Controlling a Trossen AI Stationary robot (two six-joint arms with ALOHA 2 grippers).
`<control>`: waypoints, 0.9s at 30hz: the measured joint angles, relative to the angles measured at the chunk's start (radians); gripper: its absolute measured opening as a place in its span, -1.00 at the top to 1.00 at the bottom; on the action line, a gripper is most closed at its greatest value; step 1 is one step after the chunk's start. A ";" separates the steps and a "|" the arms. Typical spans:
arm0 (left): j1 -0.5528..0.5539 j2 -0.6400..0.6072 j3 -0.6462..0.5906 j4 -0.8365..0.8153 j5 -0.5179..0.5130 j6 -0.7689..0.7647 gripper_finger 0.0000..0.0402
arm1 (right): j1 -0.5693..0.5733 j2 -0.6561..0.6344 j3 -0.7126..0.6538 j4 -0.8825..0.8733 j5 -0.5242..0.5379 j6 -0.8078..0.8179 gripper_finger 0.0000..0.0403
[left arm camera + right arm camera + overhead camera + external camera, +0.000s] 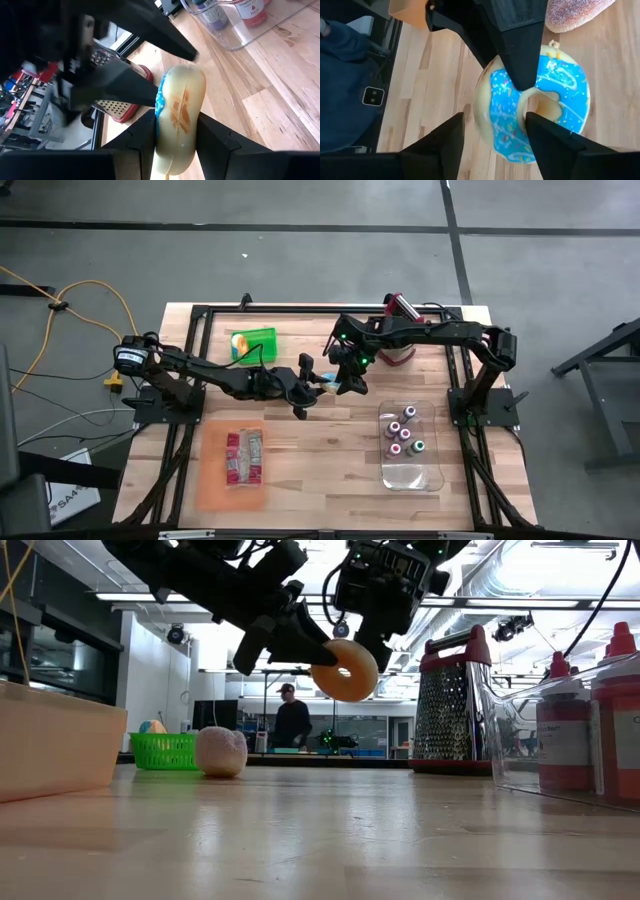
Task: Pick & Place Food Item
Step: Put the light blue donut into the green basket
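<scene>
A ring doughnut with blue icing [545, 100] hangs in the air over the middle of the table [330, 430]. In the low view the doughnut [345, 670] shows its plain side. My left gripper [172, 127] reaches in from the table's left and is shut on it. My right gripper [495, 125] comes from the right, slanting down, and is open. Its fingers [150, 90] stand close on either side of the doughnut's upper rim; whether they touch it I cannot tell. My left gripper pinches the doughnut's ring across its thickness [175, 145], one finger [520, 55] on the blue iced face, the other on the plain side. The fingers come almost level from the table's left. The doughnut stands on edge, tilted, lifted clear of the table.
A pink sugared doughnut [220, 752] lies on the table below. A green basket [252, 343] stands at the far left, a grater [450, 700] at the far right, a clear bin of bottles [410, 445] at the near right and an orange tray [235, 465] at the near left. A person [290, 720] stands beyond the table.
</scene>
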 joint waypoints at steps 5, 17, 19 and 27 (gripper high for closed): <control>0.000 0.000 0.000 0.000 -0.006 -0.017 0.43 | -0.038 -0.043 0.000 -0.020 0.004 0.002 -0.02; 0.000 0.000 0.000 0.001 -0.026 -0.083 0.43 | -0.108 -0.163 0.001 -0.019 0.305 0.002 -0.02; 0.000 0.000 0.000 0.001 -0.072 -0.138 0.43 | -0.108 -0.165 0.001 -0.020 0.387 0.002 -0.02; 0.000 0.000 0.000 0.001 -0.145 -0.190 0.43 | -0.091 -0.167 0.000 -0.016 0.568 0.002 -0.02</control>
